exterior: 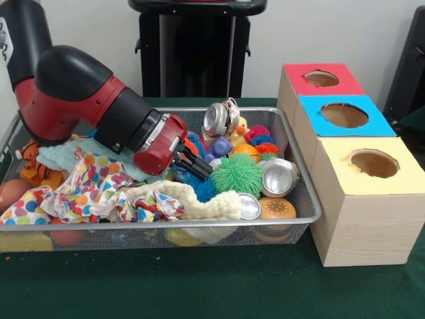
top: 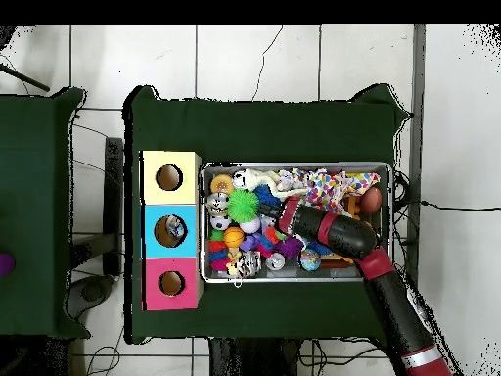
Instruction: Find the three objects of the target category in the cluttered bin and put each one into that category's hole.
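Note:
A wire mesh bin [exterior: 166, 226] holds mixed clutter. In it lie a crushed can [exterior: 222, 118] at the back, a silver can [exterior: 279, 177] at the right, and a can end [exterior: 249, 207] beside a burger toy [exterior: 277, 208]. My gripper [exterior: 194, 163] reaches down over the middle of the pile, right beside a green spiky ball [exterior: 238, 174] and over blue spiky toys. Its tip is in plain view above the toys. To the right stand the red box [exterior: 322, 78], the blue box [exterior: 344, 115] and the yellow box [exterior: 374, 163], each with a round hole. Overhead, the gripper [top: 280, 219] sits mid-bin, and something pale shows in the blue box's hole [top: 174, 229].
A polka-dot cloth [exterior: 86, 189], a cream knit cloth [exterior: 199, 199], a teal cloth [exterior: 66, 156] and a tiger plush [exterior: 30, 163] fill the bin's left half. An orange ball [exterior: 246, 151] and a rainbow spiky toy [exterior: 262, 139] lie behind the green ball. Green cloth covers the table [exterior: 199, 286].

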